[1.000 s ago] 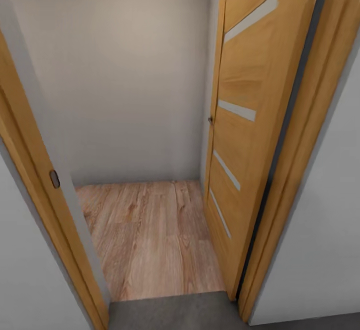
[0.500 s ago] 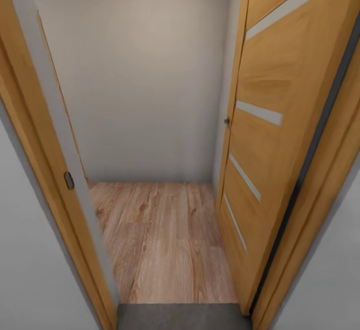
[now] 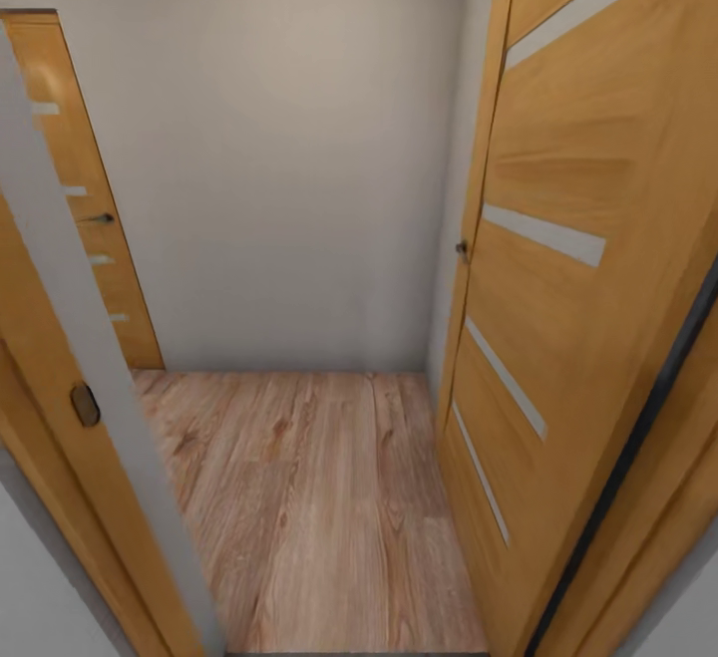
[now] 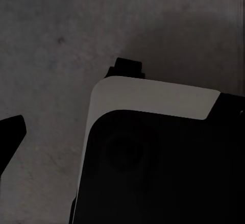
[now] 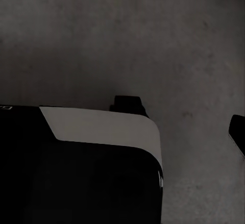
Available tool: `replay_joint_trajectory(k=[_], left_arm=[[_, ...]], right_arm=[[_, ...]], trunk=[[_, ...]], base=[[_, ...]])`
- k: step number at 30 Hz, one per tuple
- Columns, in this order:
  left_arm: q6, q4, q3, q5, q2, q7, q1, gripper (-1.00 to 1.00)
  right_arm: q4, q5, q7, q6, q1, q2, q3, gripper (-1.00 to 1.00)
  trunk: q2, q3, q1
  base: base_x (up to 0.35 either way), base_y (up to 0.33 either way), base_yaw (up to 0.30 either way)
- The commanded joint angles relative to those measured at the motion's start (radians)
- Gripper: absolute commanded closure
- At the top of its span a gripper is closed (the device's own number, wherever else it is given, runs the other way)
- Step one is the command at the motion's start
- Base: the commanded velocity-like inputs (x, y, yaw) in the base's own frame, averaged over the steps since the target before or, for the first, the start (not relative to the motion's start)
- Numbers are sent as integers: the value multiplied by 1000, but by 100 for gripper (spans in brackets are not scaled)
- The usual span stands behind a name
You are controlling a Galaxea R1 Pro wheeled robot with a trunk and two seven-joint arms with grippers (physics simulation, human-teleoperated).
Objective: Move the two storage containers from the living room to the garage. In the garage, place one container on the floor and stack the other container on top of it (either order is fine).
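Note:
The two storage containers are out of view. In the head view I face an open doorway onto a small hall with a light wood plank floor (image 3: 309, 497). An orange-brown door (image 3: 588, 338) with frosted strips stands open on the right. In the left wrist view a dark fingertip (image 4: 9, 137) hangs over the dark grey concrete floor (image 4: 51, 40), beside my black and white base (image 4: 153, 173). The right wrist view has another dark fingertip (image 5: 238, 132) over the same grey floor (image 5: 127, 40). How far either pair of fingers is spread stays hidden.
The left door frame (image 3: 60, 358) with its metal strike plate (image 3: 85, 404) is close on the left. A plain white wall (image 3: 289, 168) closes the hall ahead. A second orange-brown door (image 3: 95, 238) stands at the back left. The passage is narrow.
The camera has advanced towards the doorway. The grey floor strip has left the bottom of the head view, and the second door at back left has come into sight.

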Motion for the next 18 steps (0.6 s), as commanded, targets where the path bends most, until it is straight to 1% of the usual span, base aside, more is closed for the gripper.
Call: replay_joint_trajectory(k=[1, 18], left_arm=[[4, 0, 0, 7, 0, 2, -1, -100], [4, 0, 0, 7, 0, 2, -1, -100]], right_arm=[[3, -9, -1, -5, -1, 1, 8, -100], [3, -10, -1, -5, -1, 1, 8, -100]], trunk=[[0, -1, 0], [0, -1, 0]], base=[[288, 0, 0], [255, 0, 0]])
